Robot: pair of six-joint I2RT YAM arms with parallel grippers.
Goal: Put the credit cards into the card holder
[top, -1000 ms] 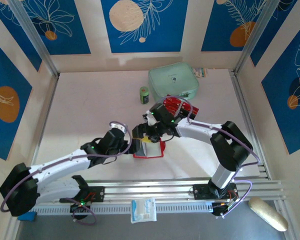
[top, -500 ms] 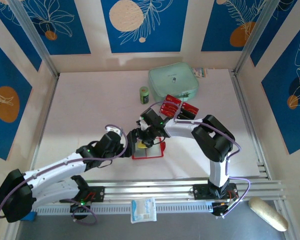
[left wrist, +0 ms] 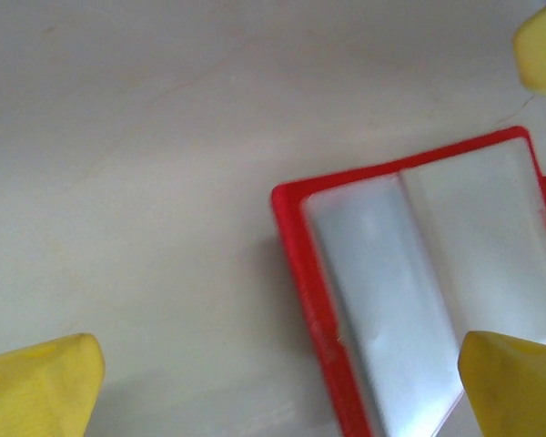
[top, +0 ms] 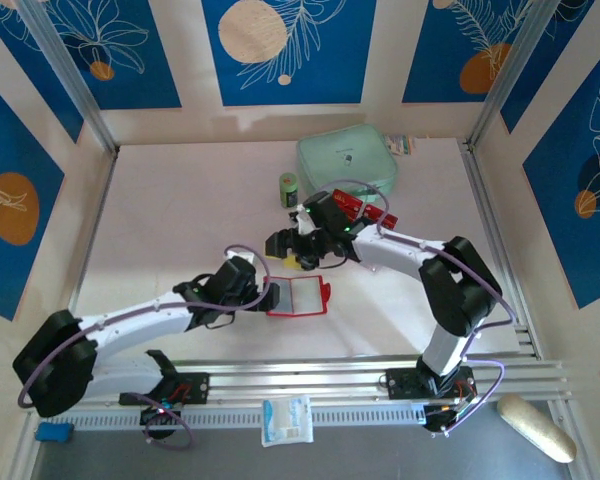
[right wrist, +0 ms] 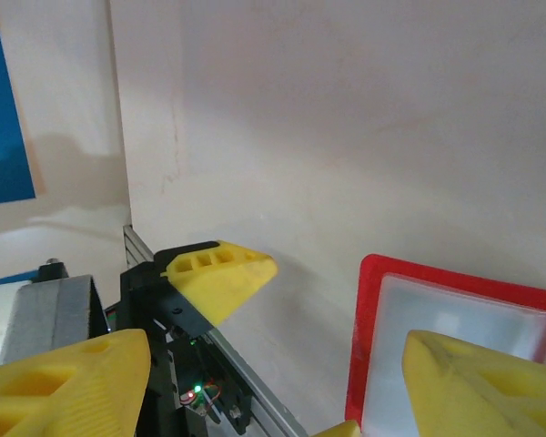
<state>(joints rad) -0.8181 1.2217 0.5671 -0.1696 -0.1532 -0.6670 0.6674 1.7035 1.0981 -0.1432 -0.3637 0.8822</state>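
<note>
The card holder (top: 298, 297) lies open on the counter (top: 180, 220), long axis left-right. The left end effector (top: 268, 296) gapes at its left edge; the right end effector (top: 288, 252) gapes just behind.

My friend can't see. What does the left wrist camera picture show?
An open red card holder with pale inner pockets lies flat on the pale table. The left claw hangs open over it, yellow fingertips wide apart.
</note>
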